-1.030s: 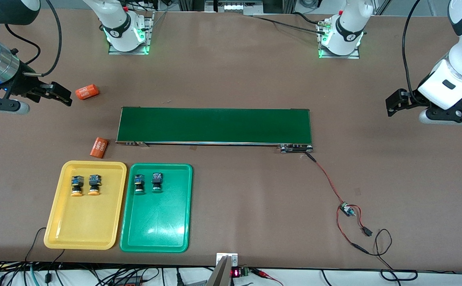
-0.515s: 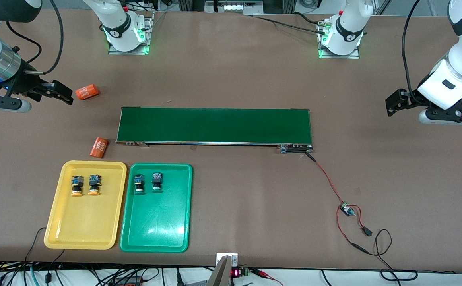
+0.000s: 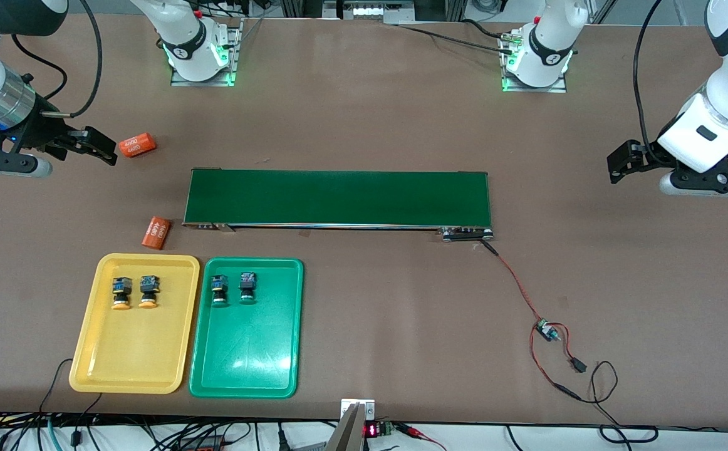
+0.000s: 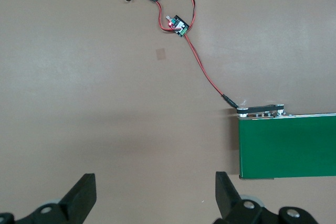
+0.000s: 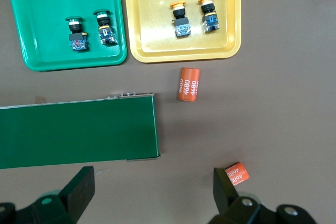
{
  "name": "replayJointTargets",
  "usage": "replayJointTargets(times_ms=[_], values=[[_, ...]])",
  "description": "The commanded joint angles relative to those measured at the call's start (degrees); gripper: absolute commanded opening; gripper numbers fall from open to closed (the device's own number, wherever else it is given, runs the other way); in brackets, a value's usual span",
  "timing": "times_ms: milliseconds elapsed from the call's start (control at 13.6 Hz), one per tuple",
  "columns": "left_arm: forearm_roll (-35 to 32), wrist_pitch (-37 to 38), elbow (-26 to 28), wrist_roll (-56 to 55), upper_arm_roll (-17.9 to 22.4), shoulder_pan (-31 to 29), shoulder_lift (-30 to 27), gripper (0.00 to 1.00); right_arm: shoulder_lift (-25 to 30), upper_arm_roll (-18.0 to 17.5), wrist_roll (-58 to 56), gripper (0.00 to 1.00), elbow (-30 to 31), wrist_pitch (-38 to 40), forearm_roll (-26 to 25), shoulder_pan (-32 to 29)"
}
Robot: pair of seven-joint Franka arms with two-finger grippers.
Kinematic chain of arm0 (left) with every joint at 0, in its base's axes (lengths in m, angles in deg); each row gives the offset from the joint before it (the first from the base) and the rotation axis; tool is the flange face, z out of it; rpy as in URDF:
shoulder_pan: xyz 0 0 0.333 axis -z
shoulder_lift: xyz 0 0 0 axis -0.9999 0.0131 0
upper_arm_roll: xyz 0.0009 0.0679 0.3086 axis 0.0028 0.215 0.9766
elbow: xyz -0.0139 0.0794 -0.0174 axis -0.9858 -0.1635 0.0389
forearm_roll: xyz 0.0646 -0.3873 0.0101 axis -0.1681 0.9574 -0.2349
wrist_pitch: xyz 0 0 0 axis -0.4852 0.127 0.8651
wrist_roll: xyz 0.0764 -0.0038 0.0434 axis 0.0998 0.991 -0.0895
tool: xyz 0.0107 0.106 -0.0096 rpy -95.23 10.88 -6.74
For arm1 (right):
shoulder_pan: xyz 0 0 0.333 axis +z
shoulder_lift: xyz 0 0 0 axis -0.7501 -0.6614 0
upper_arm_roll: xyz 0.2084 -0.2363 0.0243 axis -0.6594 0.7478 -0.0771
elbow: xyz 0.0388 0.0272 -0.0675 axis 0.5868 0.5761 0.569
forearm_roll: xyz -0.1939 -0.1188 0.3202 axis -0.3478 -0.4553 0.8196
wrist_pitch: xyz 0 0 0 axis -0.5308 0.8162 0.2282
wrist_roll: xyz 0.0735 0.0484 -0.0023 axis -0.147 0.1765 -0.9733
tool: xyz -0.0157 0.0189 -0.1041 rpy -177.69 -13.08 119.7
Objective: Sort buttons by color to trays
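Now both my pincers gape wide and empty: left pincer [image 4: 152, 195] over bare desk [image 4: 105, 103], right pincer [image 5: 149, 190] beside an orange cylinder [image 5: 237, 172].

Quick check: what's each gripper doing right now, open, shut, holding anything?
Left gripper: open, empty, over bare table by the belt's end.
Right gripper: open, empty, over the table beside an orange cylinder.

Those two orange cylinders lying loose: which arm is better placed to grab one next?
Probably the right: its open gripper hangs beside one orange cylinder at the trays' end. The left gripper, also open, waits past the conveyor belt.
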Motion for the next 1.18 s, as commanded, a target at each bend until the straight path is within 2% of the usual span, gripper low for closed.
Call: replayJointTargets(times_ms=[0,368,1104], values=[[-0.7,1.2,-1.4,0.5,-0.2,0.0,0.4,1.00,0.0,0.2,-0.1,1.00,-0.2,0.4,0.9,-0.1],[-0.8,1.0,-1.4,0.2,-0.3,0.0,0.5,1.00,-0.1,5.0,-1.1,1.00,-1.0,0.5,0.9,3.0],[-0.8,1.1,-1.5,0.0,-0.4,0.1,0.4,1.00,-0.3,5.3,-0.9,1.00,-1.0,2.4,0.6,3.7]])
